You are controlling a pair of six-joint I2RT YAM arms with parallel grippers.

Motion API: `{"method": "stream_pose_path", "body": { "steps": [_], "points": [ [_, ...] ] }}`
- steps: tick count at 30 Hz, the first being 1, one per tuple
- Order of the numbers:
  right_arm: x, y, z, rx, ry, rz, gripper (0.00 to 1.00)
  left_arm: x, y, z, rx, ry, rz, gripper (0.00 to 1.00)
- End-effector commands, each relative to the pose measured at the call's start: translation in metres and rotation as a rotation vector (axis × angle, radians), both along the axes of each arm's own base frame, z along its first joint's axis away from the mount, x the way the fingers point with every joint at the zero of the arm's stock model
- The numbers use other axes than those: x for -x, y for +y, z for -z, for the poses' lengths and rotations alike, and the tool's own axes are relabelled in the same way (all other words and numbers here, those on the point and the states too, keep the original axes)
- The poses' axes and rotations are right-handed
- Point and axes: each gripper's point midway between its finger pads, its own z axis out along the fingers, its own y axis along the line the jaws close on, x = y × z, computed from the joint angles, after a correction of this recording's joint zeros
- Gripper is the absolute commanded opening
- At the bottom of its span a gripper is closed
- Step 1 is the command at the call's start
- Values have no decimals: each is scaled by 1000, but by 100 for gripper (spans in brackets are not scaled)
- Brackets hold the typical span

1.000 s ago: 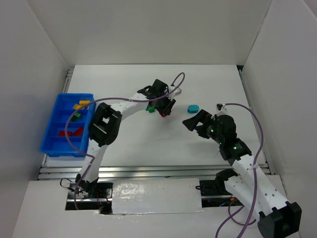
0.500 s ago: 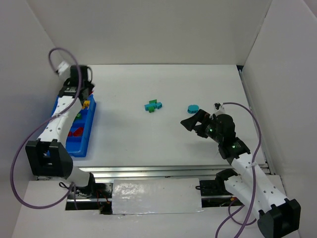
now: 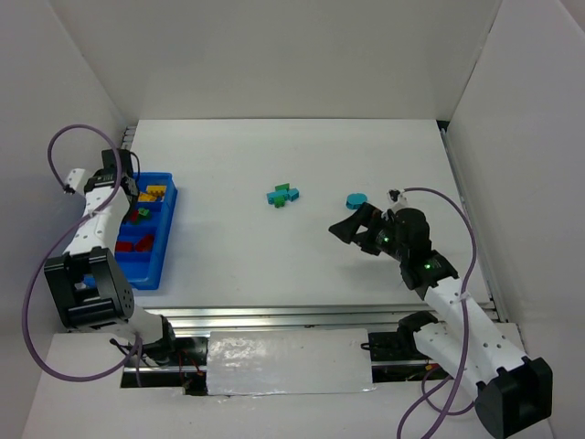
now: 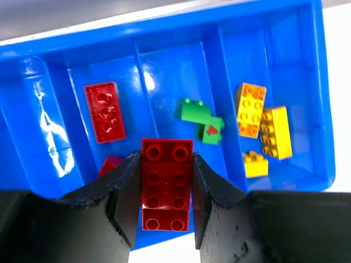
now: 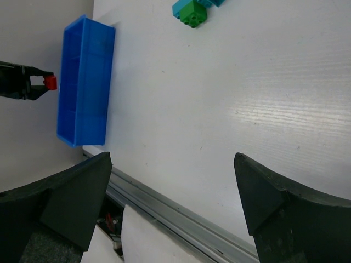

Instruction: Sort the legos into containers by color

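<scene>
Left wrist view: the left pincer (image 4: 166,163) was clamped on a red brick (image 4: 166,189), whose long axis ran parallel to the blue tray (image 4: 164,71) dividers. It seemed to hang over the green brick (image 4: 200,120) compartment. Two other red bricks (image 4: 105,112) lay one compartment over, toward the view's left. The right pincer (image 3: 352,225) gaped empty above the counter (image 3: 274,265).

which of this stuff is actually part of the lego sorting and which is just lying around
Part of the job: blue tray; red brick held by the left gripper; bricks in the tray; green-and-teal cluster mid-table; round teal brick.
Just lying about: purple cables; metal rail; white sheet by the arm bases.
</scene>
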Motion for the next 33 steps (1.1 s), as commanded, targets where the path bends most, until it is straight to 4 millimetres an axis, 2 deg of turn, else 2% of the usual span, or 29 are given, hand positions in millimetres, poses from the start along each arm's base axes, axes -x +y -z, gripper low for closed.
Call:
{"method": "stream_pose_path", "body": {
  "steps": [1, 6, 12, 14, 15, 19, 23, 25, 28, 30, 31, 33],
  "points": [
    [-1, 5, -7, 0, -39, -40, 100, 5, 12, -4, -30, -20, -67, 21],
    [-1, 5, -7, 18, -33, -48, 100, 17, 13, 8, -19, -12, -113, 17],
    [-1, 6, -4, 22, -21, -55, 100, 26, 20, 14, -29, 2, -168, 19],
    [-1, 6, -1, 23, -11, -58, 100, 31, 20, 17, -31, 10, -187, 28],
    [-1, 7, 1, 26, -6, -60, 100, 31, 21, 17, -35, 0, -190, 38],
    [0, 11, 4, 16, 10, -91, 100, 35, 21, 22, -29, -11, -213, 64],
    [0, 13, 4, 10, 6, -95, 100, 42, 23, 21, -29, -1, -248, 73],
    [0, 12, 6, 14, 6, -91, 100, 50, 23, 19, -34, 1, -287, 84],
    [-2, 12, 12, 30, 13, -92, 100, 51, 23, 15, -39, -8, -278, 93],
    [-11, 1, 22, 71, 38, -18, 100, 35, 17, 6, -17, -65, -202, 94],
    [-17, -4, 26, 89, 55, 21, 100, 26, 8, 1, -34, -51, -101, 93],
    [-27, -13, 35, 141, 117, 82, 100, 3, -6, -24, -72, -129, 9, 93]
  ]
}}
